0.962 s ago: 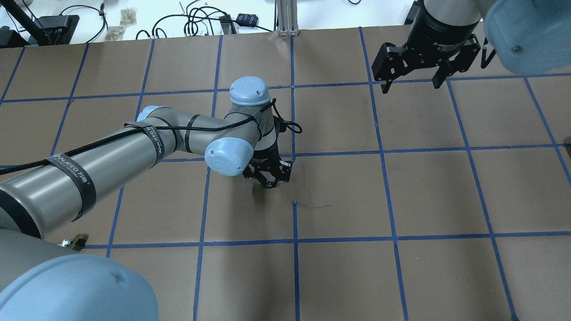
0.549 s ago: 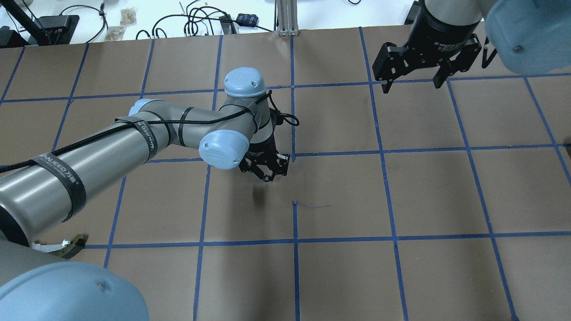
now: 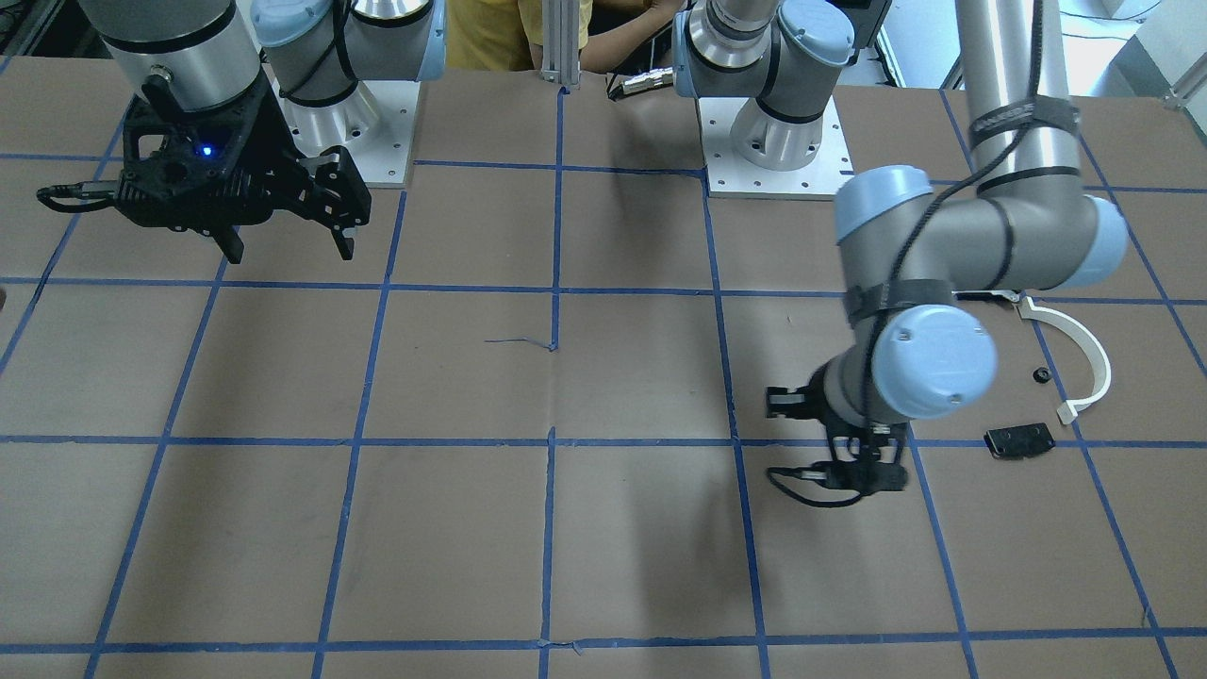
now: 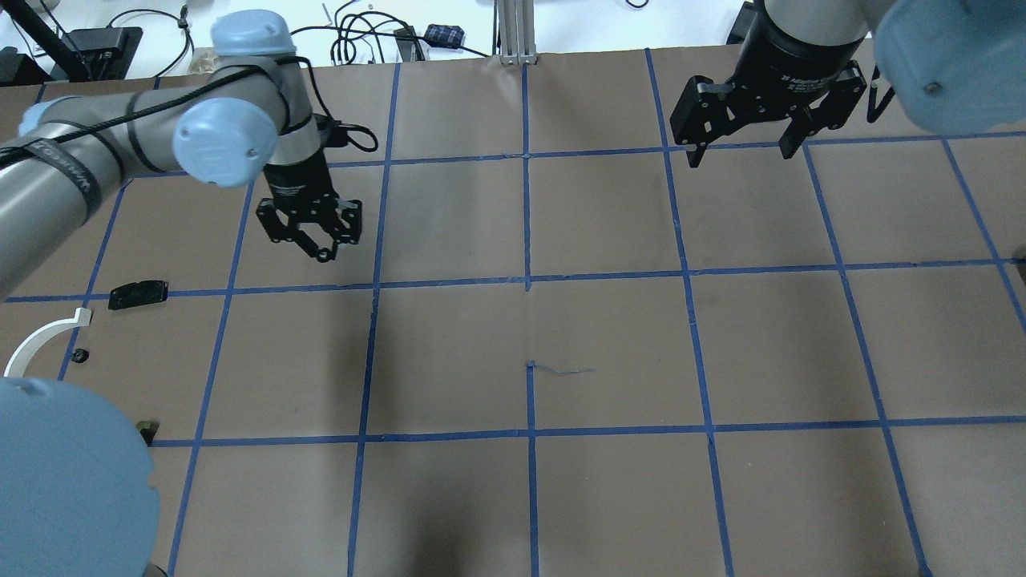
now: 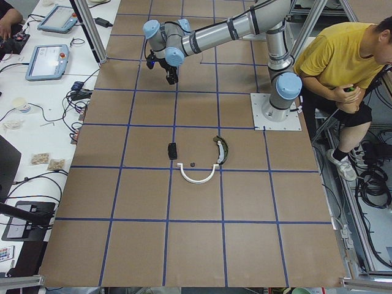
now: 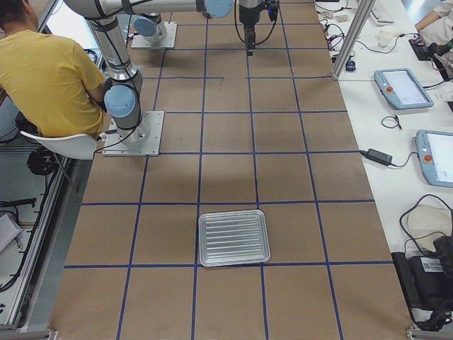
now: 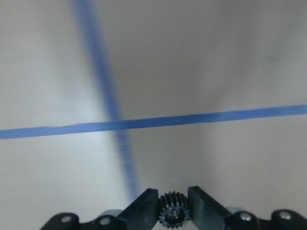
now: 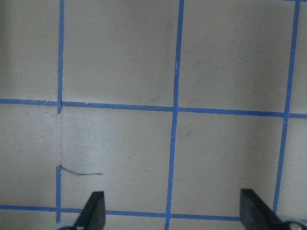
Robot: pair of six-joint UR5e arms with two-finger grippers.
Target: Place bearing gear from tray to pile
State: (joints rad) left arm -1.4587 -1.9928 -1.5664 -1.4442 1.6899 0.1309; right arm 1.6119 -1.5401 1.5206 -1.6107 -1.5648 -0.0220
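Left arm (image 4: 120,152) reaches out, wrist down; left gripper (image 4: 321,253) pinches the bearing gear (image 7: 173,214); right gripper (image 4: 741,156) hangs wide apart.

Left gripper (image 4: 322,253), bearing gear (image 7: 173,214) pinched in its fingers, moved from table centre leftward and farther out; the arm now uncovers flat black plate (image 4: 138,294) and white curved strip (image 4: 40,343).
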